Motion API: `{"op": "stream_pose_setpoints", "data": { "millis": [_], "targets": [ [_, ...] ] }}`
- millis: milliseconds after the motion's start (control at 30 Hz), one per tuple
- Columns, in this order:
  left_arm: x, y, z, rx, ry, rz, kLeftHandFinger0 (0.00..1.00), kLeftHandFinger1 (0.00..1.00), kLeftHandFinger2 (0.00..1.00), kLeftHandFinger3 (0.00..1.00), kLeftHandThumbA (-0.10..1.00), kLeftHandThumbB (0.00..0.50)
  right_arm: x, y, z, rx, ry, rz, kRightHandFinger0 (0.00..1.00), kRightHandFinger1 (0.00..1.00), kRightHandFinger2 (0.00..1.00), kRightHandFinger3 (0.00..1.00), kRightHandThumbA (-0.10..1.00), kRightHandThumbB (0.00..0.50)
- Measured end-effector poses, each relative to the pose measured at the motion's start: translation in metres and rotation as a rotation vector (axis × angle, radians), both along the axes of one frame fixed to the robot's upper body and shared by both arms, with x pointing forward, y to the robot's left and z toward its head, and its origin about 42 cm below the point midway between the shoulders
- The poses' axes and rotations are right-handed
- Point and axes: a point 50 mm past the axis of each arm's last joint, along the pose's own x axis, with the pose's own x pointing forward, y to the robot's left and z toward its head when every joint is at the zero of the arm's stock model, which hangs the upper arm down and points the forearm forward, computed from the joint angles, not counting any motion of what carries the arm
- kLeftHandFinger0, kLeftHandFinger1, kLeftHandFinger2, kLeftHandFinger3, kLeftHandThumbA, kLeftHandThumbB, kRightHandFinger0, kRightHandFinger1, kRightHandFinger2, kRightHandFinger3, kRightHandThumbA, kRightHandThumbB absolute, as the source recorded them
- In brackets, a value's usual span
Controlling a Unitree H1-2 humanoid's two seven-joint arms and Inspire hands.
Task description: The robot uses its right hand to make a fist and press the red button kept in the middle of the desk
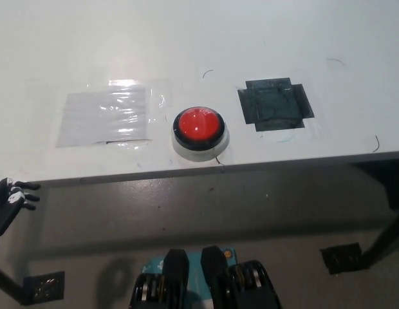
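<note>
— One red button [199, 125] sits on the white table [186, 38], near its front edge and about midway along it. The dome is red, ringed in black, on a pale round base.

— Any writing on it?

— None that I can read, no brand or label on the dome or the base.

— What lies beside it?

— On the robot's left, a clear plastic sheet [106, 116] lies flat on the table, shiny with glare. On the other side there is a dark taped patch [275, 103], squarish with tabs at its corners. Both lie apart from the button, and neither carries legible text.

— And the hands?

— The left hand [8, 205] shows at the lower left edge, below the table's front edge and well away from the button. Its fingers are spread apart and hold nothing. The right hand is out of the picture.

— Below the table?

— Grey floor [186, 212], with two dark plates [44, 286] on it where the table's legs stand.
</note>
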Motion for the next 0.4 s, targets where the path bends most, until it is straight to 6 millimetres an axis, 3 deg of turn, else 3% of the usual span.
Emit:
{"op": "stream_pose_setpoints", "data": {
  "millis": [133, 400],
  "targets": [
    [0.0, -0.0002, 0.0, 0.001, -0.001, 0.0, 0.47, 0.5, 0.59, 0.63, 0.54, 0.003, 0.0006, 0.0, 0.001, -0.001, -0.002, -0.002, 0.0, 0.02, 0.37, 0.46, 0.78, 0.065],
    [-0.0005, -0.0006, -0.0007, -0.002, -0.001, 0.001, 0.5, 0.52, 0.59, 0.62, 0.52, 0.0, 0.0018, 0.0003, 0.0025, 0.0, -0.006, -0.002, 0.0, 0.02, 0.37, 0.46, 0.77, 0.062]
  ]
}}
